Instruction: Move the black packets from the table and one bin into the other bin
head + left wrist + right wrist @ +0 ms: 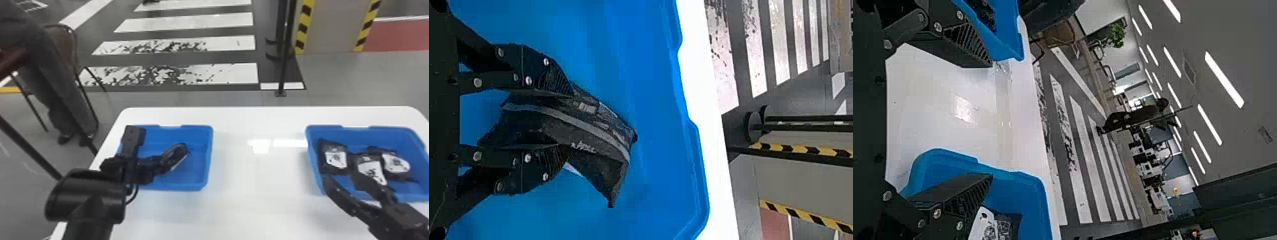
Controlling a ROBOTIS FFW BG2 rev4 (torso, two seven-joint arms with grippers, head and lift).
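Note:
In the head view my left gripper (158, 166) is inside the left blue bin (209, 153), holding a black packet (177, 154). The left wrist view has the gripper (569, 121) shut on the middle of that packet (599, 145), with blue bin floor around it. My right gripper (343, 181) stands open over the near left part of the right blue bin (311, 140). Three black packets with white labels, a left one (333, 159), a middle one (370, 169) and a right one (396, 164), lie there. Nothing is between the fingers of the right gripper (990, 121) in its wrist view.
Both bins stand on a white table (255, 198), with a wide stretch of tabletop between them. Beyond its far edge are a black post (282, 63) and a chair (63, 48) on the floor.

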